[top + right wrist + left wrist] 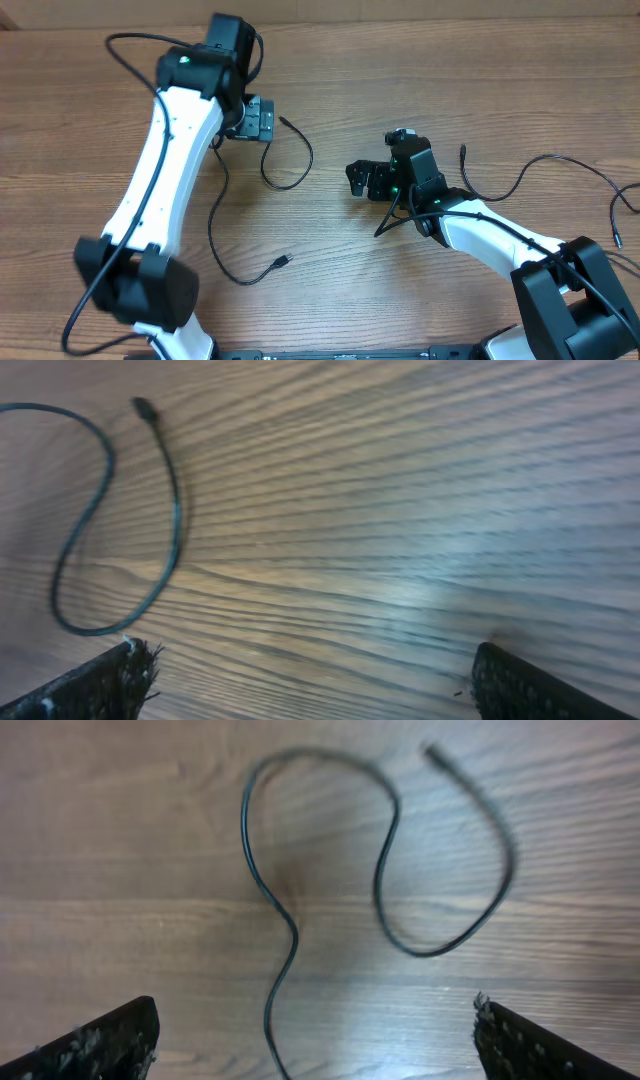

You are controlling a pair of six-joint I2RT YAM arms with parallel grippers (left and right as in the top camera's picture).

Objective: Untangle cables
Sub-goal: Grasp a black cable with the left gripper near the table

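Noted left gripper and right gripper spread wide, empty, poised above desk centre, likely for a pinch. Found looped cable mid-desk, second cable near right edge, apart

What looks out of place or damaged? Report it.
Nothing stands out. One thin black cable lies in loose curves on the wooden table; another cable lies apart at the right. No knots, breaks or spills.

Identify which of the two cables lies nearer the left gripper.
The looped cable right beside the left gripper. The other cable lies at the far right of the table, beyond the right arm.
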